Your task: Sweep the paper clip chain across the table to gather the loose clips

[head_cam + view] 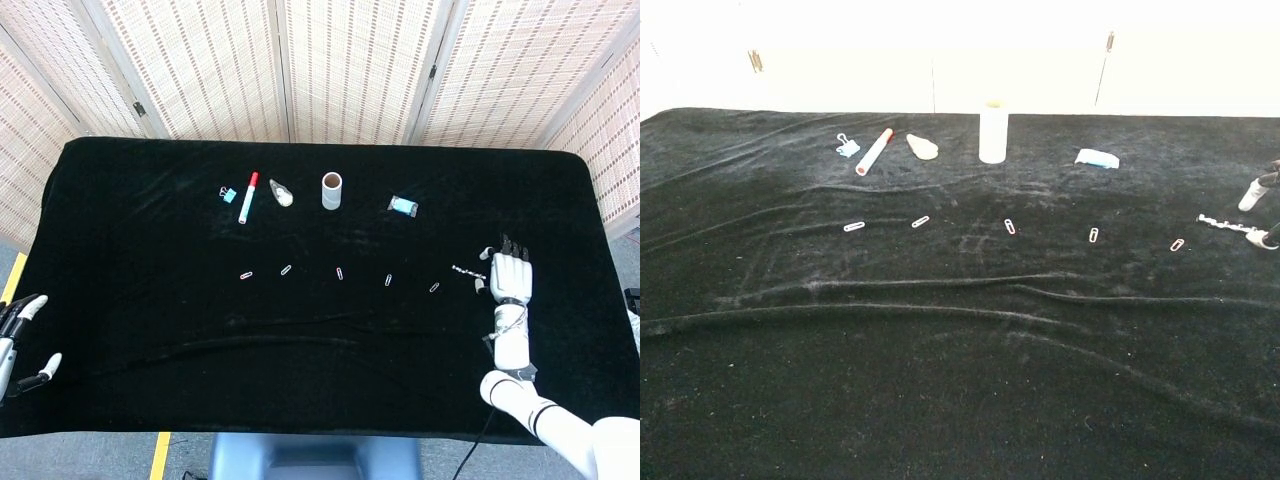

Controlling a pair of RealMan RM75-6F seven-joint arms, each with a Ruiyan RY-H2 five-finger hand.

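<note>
The paper clip chain [466, 271] [1228, 224] lies on the black cloth at the right, nearly level. My right hand [510, 277] rests flat just right of it, fingers spread, thumb tip [1268, 238] touching the chain's right end. Only its fingertips show in the chest view. Several loose clips lie in a row to the left: one nearest the chain [434, 287] [1178, 244], then others [389, 280] [340, 272] [286, 269], the last at the far left [246, 274] [854, 226]. My left hand [20, 340] hangs open off the table's front left corner.
Behind the clips stand a blue binder clip [229, 193], a red-capped marker [247, 196], a beige lump [282, 193], an upright cardboard roll [331, 190] and a small blue packet [403, 206]. Long wrinkles cross the cloth [960, 310] in front.
</note>
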